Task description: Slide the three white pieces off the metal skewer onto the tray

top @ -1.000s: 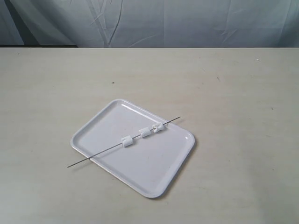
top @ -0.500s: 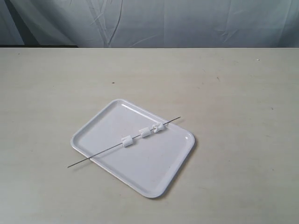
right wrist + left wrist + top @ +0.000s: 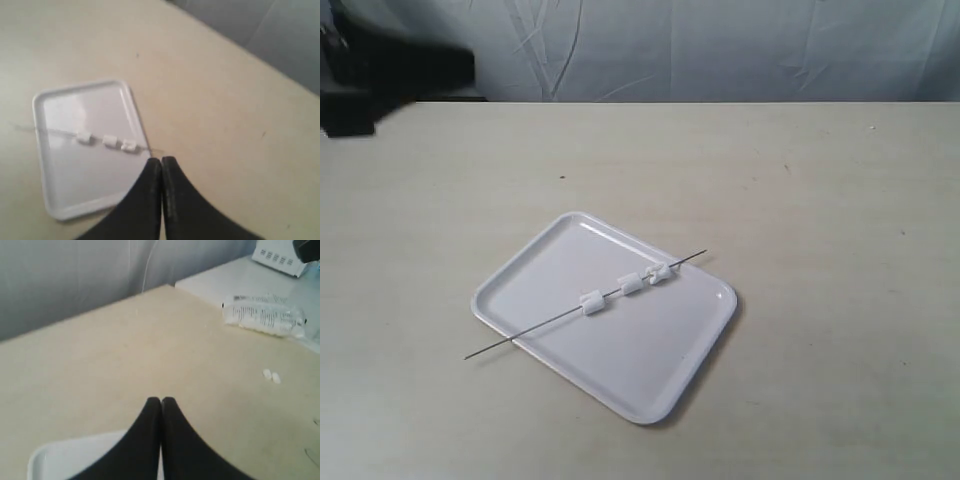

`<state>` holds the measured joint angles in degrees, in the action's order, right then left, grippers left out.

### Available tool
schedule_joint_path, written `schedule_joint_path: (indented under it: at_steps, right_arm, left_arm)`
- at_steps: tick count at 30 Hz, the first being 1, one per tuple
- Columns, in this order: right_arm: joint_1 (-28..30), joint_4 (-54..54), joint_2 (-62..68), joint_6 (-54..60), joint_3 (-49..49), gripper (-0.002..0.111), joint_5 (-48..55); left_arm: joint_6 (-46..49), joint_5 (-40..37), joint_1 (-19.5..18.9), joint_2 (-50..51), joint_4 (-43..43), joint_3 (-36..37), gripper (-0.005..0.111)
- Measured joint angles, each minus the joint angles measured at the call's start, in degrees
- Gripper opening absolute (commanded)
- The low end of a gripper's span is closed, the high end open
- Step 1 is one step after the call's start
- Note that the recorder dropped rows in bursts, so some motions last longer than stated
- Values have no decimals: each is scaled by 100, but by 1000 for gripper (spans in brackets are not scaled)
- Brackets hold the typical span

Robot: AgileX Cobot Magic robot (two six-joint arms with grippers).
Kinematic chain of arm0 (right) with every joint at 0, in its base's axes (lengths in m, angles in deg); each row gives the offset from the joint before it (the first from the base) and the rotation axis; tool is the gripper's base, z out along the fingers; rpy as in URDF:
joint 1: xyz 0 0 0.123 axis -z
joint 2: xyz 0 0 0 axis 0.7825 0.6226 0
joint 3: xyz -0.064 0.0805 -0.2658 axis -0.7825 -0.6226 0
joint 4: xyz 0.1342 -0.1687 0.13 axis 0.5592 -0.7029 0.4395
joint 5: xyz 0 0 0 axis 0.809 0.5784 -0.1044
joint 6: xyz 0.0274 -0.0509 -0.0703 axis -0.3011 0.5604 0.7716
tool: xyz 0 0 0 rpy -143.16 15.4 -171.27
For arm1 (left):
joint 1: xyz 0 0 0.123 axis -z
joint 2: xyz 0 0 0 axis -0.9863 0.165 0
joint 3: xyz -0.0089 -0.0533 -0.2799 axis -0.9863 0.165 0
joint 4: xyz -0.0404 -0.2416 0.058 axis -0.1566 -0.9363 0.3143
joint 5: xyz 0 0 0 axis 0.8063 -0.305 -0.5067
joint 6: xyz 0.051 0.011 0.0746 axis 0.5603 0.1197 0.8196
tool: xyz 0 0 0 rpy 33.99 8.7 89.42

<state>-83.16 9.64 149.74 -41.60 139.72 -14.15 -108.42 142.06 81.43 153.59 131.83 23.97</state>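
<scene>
The fingers of the left gripper (image 3: 161, 401) and the right gripper (image 3: 161, 160) are pressed together, with nothing held. The three white pieces (image 3: 631, 284) are threaded on the metal skewer (image 3: 550, 320), which is laid diagonally across the tray (image 3: 620, 370) at mid-bench.

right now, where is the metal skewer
In the exterior view the metal skewer lies diagonally across the tray, just left of centre on the table, threaded through the three white pieces, its lower-left end poking past the tray's rim.
</scene>
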Motion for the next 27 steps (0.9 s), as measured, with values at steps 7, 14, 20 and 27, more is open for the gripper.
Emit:
schedule_joint_path:
  at_steps: [7, 14, 20, 27]
  right_arm:
    - [-38, 95, 1043, 316, 0, 1, 539]
    - [-38, 75, 1672, 351, 0, 1, 630]
    - [-48, 66, 1958, 358, 0, 1, 677]
    - [-48, 62, 1971, 366, 0, 1, 691]
  left_arm:
    - [906, -880, 0, 1058, 98, 1068, 14]
    - [1221, -1626, 0, 1614, 98, 1502, 19]
    - [1404, -1945, 111, 1651, 87, 1505, 19]
    - [1822, -3233, 1220, 1731, 78, 1476, 19]
